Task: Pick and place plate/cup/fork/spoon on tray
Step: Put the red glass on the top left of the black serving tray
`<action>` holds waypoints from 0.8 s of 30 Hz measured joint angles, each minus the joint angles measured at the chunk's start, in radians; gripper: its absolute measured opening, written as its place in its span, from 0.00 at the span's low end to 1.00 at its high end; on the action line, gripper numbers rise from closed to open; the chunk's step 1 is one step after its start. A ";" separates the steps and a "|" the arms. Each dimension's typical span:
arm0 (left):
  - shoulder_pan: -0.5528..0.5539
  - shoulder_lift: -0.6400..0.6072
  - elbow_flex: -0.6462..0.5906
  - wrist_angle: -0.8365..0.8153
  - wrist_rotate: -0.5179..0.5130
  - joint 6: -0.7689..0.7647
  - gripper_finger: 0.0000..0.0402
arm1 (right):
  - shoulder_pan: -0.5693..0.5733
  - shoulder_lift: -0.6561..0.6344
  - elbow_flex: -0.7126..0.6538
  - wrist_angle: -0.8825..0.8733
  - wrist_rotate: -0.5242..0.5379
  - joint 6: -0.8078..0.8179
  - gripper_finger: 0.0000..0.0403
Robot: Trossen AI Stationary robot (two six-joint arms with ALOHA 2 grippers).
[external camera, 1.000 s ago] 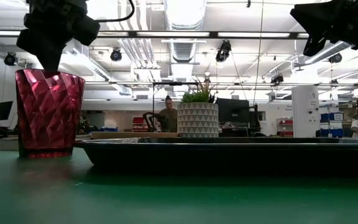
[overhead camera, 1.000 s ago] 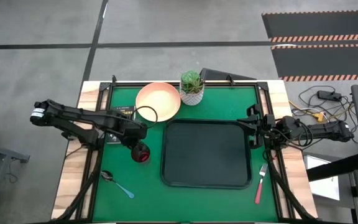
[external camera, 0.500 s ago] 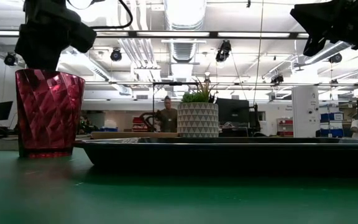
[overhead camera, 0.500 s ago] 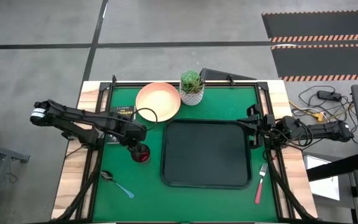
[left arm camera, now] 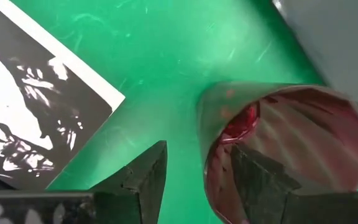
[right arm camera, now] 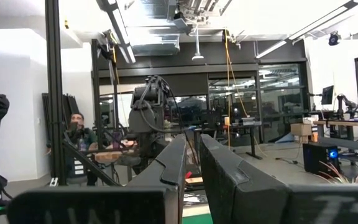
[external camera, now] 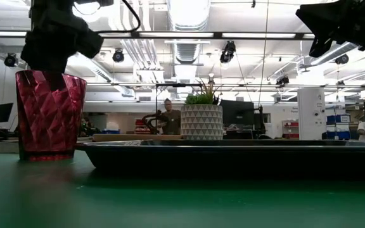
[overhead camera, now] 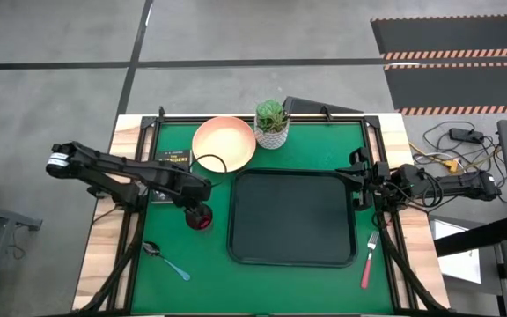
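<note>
Left gripper (left arm camera: 194, 177) straddles the rim of the cup (overhead camera: 201, 218), fingers spread — one inside, one outside — just left of the tray (overhead camera: 236, 255). Close squarely on the wall before you lift.

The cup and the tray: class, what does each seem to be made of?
The cup: likely translucent red plastic or glass, glossy; its faceted wall lets light through. The tray: probably matte black plastic; evenly dark, with a moulded raised rim.
</note>
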 joint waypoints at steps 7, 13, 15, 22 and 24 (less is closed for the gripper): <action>0.000 0.072 0.003 0.000 0.000 0.036 0.31 | 0.000 0.000 0.000 -0.002 0.000 0.000 0.09; 0.001 0.082 0.004 0.001 0.000 0.045 0.17 | 0.000 0.000 0.000 -0.002 0.000 0.000 0.09; 0.001 0.074 0.004 0.001 -0.001 0.043 0.11 | 0.000 0.000 0.000 -0.002 0.000 0.000 0.09; 0.001 0.039 0.025 0.000 -0.004 -0.012 0.01 | 0.000 0.000 0.000 -0.002 0.000 0.000 0.09; 0.001 0.038 0.049 0.001 -0.004 -0.031 0.01 | 0.000 0.000 0.000 -0.002 0.000 0.001 0.09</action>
